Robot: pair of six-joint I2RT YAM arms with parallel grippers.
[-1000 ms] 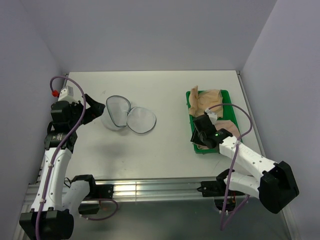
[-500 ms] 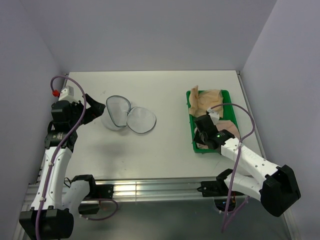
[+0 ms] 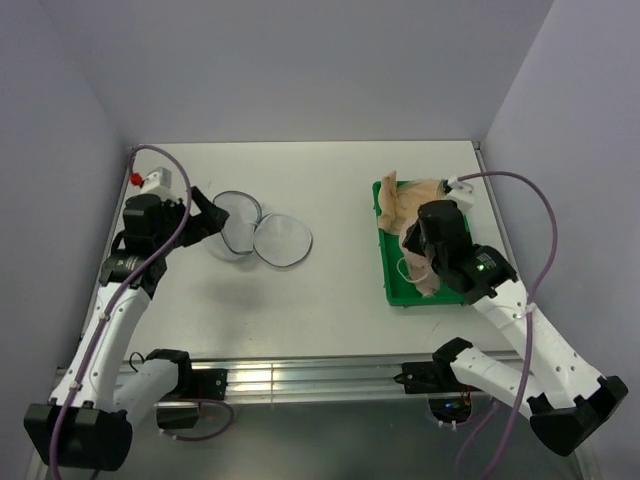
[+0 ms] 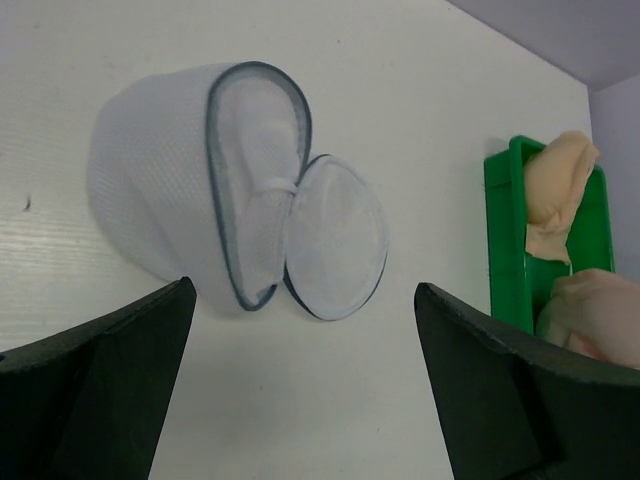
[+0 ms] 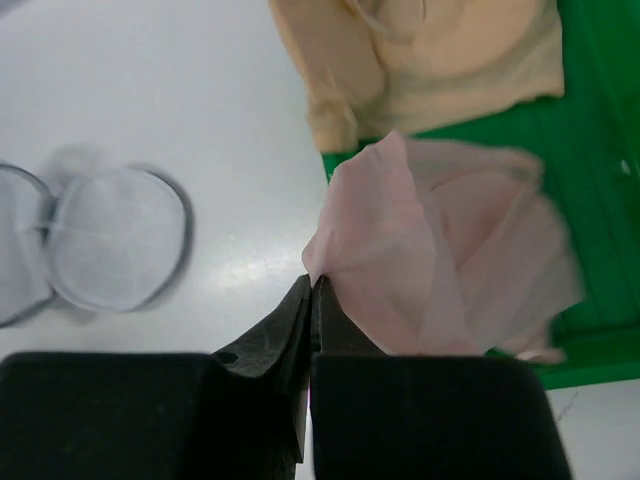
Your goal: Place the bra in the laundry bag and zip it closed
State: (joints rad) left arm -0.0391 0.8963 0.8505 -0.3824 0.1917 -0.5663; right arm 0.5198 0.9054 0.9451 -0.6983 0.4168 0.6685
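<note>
The pale pink bra hangs from my right gripper, which is shut on its edge and holds it above the green tray. In the top view the bra shows below the right gripper. The white mesh laundry bag lies open on the table, its two halves side by side with a grey zip rim; it also shows in the left wrist view. My left gripper is open, just left of the bag, with nothing between the fingers.
A darker tan-beige garment lies at the far end of the green tray; it also shows in the right wrist view. Walls close in the table on the left, back and right.
My right gripper has risen from the tray with the pink bra pinched in it. My left arm has shifted right, closer to the bag.
</note>
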